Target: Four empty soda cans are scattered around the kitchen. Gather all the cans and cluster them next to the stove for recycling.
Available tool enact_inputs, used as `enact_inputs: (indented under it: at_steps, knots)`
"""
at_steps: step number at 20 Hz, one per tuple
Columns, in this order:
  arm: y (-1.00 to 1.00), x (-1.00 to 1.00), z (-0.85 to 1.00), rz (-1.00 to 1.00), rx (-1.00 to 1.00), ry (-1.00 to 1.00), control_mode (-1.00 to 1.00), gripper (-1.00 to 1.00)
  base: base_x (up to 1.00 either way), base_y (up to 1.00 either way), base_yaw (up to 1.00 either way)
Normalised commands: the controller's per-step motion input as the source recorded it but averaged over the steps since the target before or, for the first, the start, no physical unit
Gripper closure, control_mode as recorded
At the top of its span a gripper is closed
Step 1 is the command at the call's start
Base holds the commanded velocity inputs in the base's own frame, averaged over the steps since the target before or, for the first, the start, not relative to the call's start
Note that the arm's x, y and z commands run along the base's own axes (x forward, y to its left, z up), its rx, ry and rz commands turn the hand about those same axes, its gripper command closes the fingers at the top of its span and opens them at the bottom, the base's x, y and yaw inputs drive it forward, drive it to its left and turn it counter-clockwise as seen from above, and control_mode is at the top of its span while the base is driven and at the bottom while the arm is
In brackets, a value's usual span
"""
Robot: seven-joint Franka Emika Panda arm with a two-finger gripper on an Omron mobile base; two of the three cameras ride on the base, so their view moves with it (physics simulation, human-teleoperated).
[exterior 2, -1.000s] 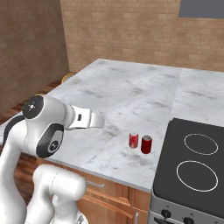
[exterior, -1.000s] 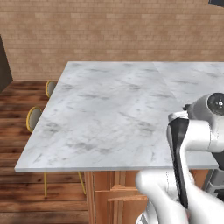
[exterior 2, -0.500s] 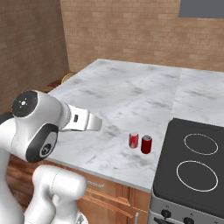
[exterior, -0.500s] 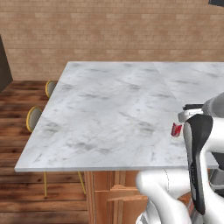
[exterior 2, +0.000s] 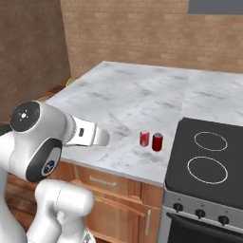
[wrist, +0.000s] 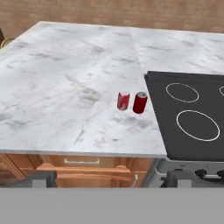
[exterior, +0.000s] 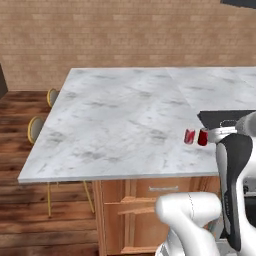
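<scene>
Reddish wood cabinet fronts (wrist: 87, 164) with a metal drawer handle sit nearest, under the front edge of the desk (wrist: 65, 87). In the hand view the claw (wrist: 107, 179) shows two dark fingertips, at about 7 and 5 o'clock, spread wide apart and holding nothing. The desk top is smooth white-grey marble with faint veins. Two red soda cans (wrist: 131, 102) (exterior 2: 152, 140) (exterior: 196, 136) stand upright on it near its front edge, long axes vertical, silver tops up, just beside each other; whether they touch is hard to tell. The can toward the stove is the darker red. The stove (wrist: 192, 118) (exterior 2: 209, 156) lies just beside them at 3 o'clock: flat black glass with thin white burner rings, cut off at the right edge, knobs along a silver front below. In the left base view the arm hides most of it. Farthest back runs a tan brick wall (exterior: 125, 35).
</scene>
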Motion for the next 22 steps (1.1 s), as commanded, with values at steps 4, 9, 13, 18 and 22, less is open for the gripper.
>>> enact_inputs:
  at_steps: [4,9,13,18,22]
  knots:
    - [0.00,0.00,0.00,0.00,0.00,0.00,1.00,-1.00,-0.42,-0.59,-0.25]
    - [0.00,0.00,0.00,0.00,0.00,0.00,1.00,-1.00,-0.32,-0.76,-0.32]
    - [0.00,0.00,0.00,0.00,0.00,0.00,1.00,-1.00,-0.43,-0.81,-0.40]
    - [0.00,0.00,0.00,0.00,0.00,0.00,1.00,-1.00,-0.34,-0.76,-0.46]
    - [0.00,0.00,0.00,0.00,0.00,0.00,1.00,-1.00,-0.29,-0.76,-0.47]
